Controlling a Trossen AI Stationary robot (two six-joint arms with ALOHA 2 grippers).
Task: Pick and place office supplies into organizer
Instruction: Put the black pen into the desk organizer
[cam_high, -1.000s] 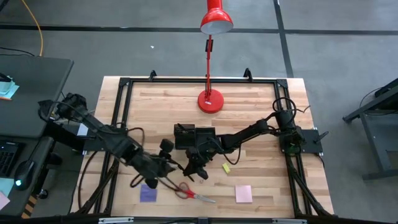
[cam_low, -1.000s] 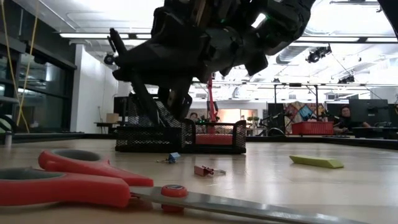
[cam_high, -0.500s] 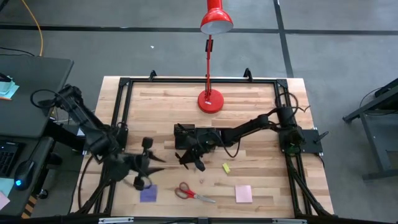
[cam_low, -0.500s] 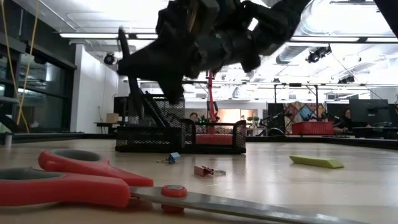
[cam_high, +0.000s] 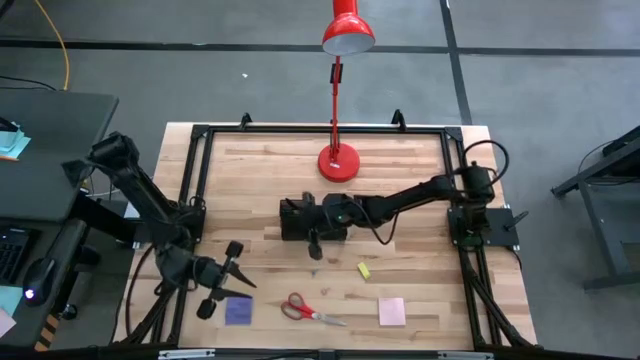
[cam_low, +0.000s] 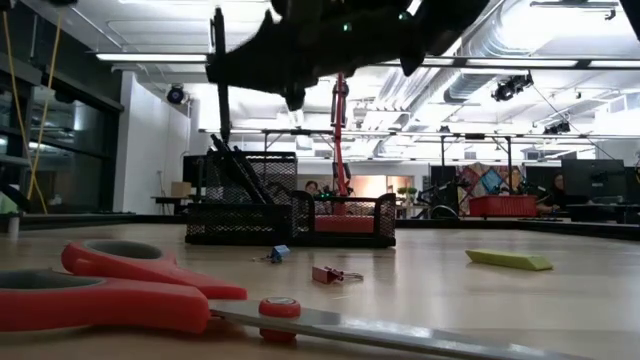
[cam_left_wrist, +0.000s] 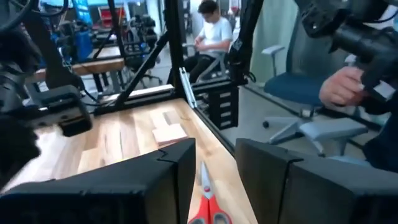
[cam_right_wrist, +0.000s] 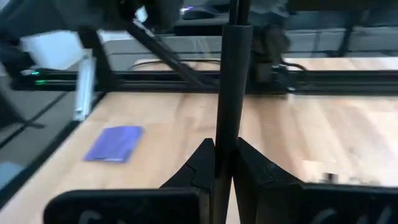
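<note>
The right hand (cam_high: 314, 243), clenched on a black pen (cam_right_wrist: 229, 93), has swung over the organizer (cam_high: 312, 219); the left hand (cam_high: 222, 280), empty, has withdrawn.

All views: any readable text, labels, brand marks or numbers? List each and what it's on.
None readable in any view.
Purple sticky-note pad: blank face.
Pink sticky-note pad: blank face.
Scissors: no marking visible.
Organizer and red lamp: no label visible.
Room background in the low view: signs too small to read.
</note>
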